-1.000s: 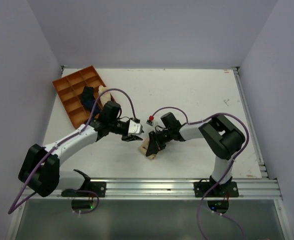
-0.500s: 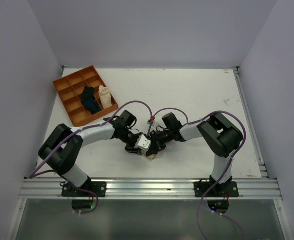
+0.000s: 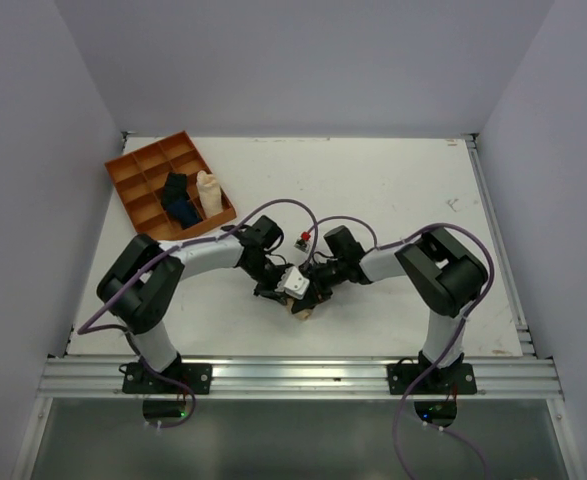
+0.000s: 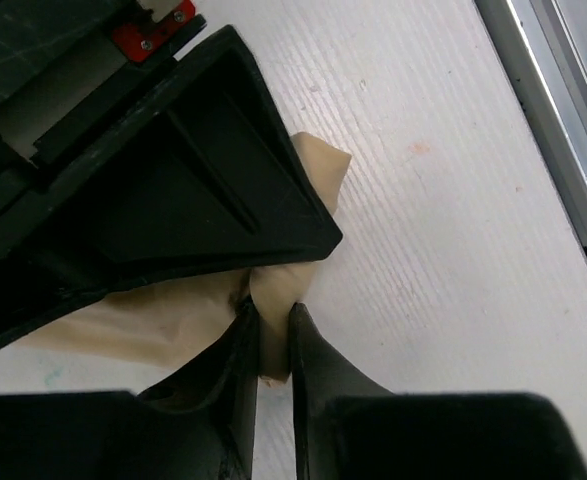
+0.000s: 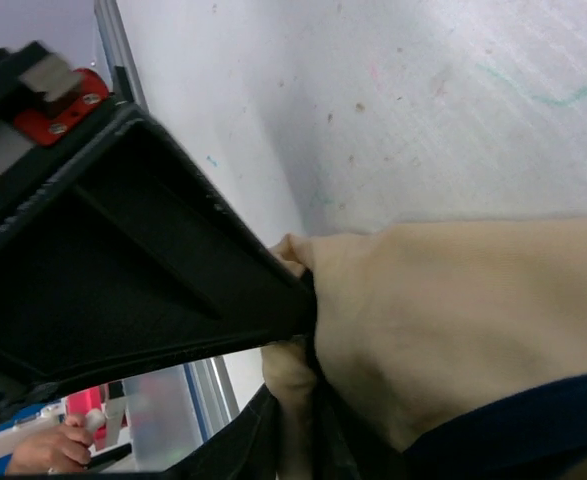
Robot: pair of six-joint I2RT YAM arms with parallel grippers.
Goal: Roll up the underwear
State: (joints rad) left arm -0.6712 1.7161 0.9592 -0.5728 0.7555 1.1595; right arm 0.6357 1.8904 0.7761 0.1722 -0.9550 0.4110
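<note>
Top external: my left gripper (image 4: 273, 332) has swung in and clamped a fold of the underwear (image 3: 300, 310), lying near-centre on the table (image 3: 403, 190); right gripper (image 5: 295, 405) pinches it too, so I judge rolling can begin.

Desk (image 3: 403, 190): white matt top, with a few faint coloured smudges and scuffs visible in the wrist views. Back wall (image 3: 303, 60), left wall (image 3: 33, 150) and right wall (image 3: 563, 150): plain pale grey-lilac, closing the desk in on three sides. Aluminium rail (image 3: 303, 375) runs along the near edge. A thinner side rail (image 3: 499, 250) runs along the right edge. Below the near rail, a dark glassy panel (image 3: 293, 440). Lighting even and diffuse, shadows soft.
</note>
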